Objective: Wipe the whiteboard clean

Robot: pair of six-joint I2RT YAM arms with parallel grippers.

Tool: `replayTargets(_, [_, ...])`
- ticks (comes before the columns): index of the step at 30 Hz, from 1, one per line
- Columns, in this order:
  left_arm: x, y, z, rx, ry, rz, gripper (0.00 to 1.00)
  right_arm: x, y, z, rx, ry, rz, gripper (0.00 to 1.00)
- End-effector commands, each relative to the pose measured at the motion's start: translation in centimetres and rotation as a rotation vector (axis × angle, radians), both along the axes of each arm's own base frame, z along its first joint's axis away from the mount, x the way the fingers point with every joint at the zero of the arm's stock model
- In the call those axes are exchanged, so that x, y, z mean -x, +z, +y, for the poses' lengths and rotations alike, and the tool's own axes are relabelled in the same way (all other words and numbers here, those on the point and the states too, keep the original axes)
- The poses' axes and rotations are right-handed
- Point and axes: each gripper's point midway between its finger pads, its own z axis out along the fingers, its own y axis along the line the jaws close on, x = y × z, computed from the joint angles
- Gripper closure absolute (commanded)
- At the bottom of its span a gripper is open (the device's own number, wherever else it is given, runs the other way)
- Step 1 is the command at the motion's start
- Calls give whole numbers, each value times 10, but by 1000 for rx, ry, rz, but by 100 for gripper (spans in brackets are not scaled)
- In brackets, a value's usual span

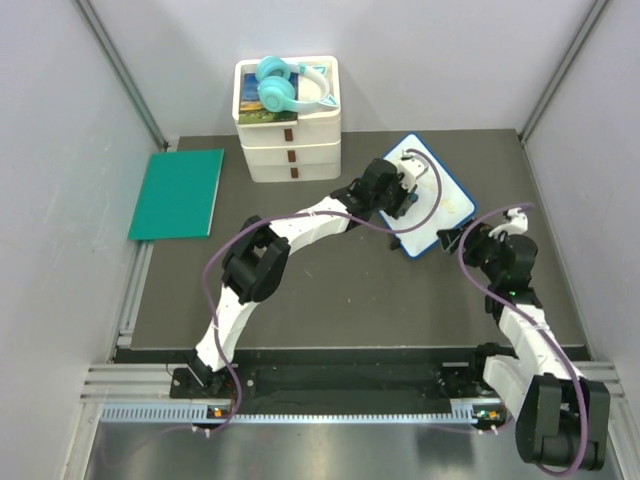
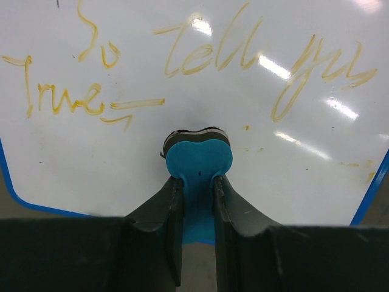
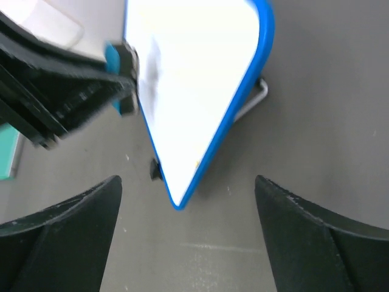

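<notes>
The left gripper [image 2: 197,182] clamps a blue eraser [image 2: 199,158] against the blue-framed white whiteboard [image 2: 91,152]
The whiteboard stands tilted on the dark grey table [image 1: 330,290], far right; yellow-orange writing covers it; the right gripper [image 3: 187,181] is spread apart near its corner

Green flat mat [image 1: 177,193] lies at upper left of the top view, on the left edge of the dark table surface [image 1: 330,300]; three stacked white containers [image 1: 291,145] stand at upper centre; turquoise headphones [image 1: 285,87] rest on top, partly covering a colourful card [image 1: 250,103].
</notes>
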Motion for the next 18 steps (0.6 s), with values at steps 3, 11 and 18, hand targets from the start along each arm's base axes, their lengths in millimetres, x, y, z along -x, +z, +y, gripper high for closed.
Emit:
replayTargets(3, [2,35,0,31,-30,-58,100,-23,70,-22,-44,-23,-175,11])
replayTargets(11, [1,29,3,10,-17,-53,100,-53,81,-41,-91,-41,-192,20])
replayTargets(18, [1,32,4,12,-18,-59,100,-66,74,-57,-97,-84,-192,25])
